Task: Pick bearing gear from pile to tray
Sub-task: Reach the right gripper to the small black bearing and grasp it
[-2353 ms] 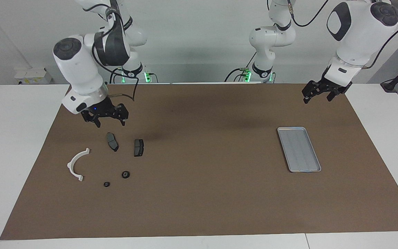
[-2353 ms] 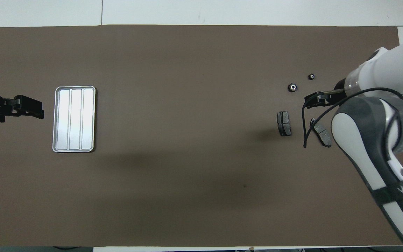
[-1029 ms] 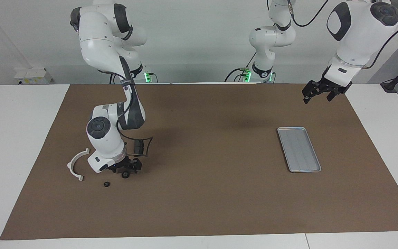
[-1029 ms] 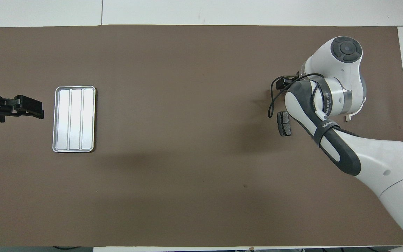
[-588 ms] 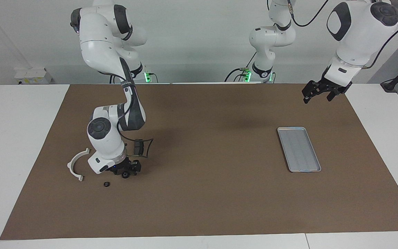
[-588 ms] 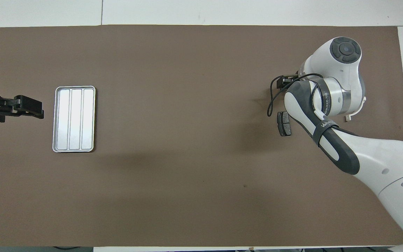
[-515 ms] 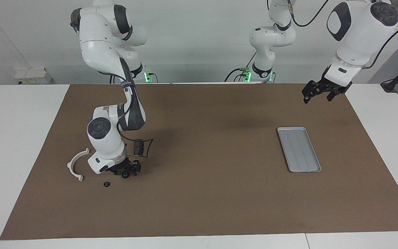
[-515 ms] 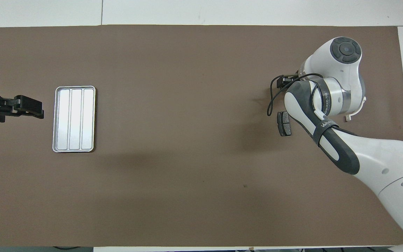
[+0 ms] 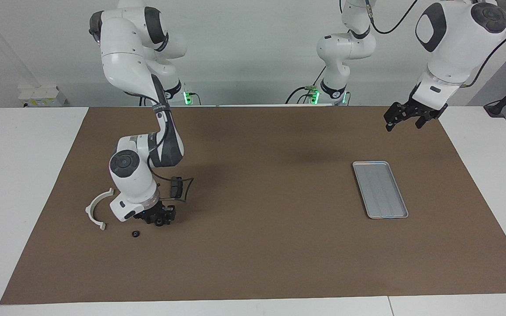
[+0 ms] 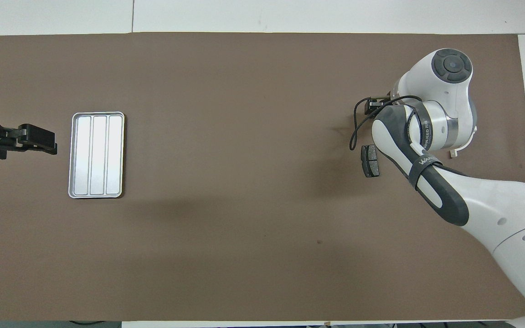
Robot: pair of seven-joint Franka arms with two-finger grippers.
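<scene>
My partner, the left gripper, is waiting open high beside the tray. Farther out than the brake pad, I, the right gripper, am sitting low around the bearing gear in the pile. I cannot tell whether my jaws are gripping it. I judge I am mid-pick; next I am needing a firm grip, then a lift.

Wide free room is offered across the middle of the brown mat; obstacles are confined to its two ends.

Toward the right arm's end, passage is blocked by the right arm, bent low with the right gripper down among the pile: a white bracket, a brake pad and a small black piece are spread close around it. Toward the left arm's end, only the flat tray is met, with the left gripper held high, spread and empty, over the mat's edge.
</scene>
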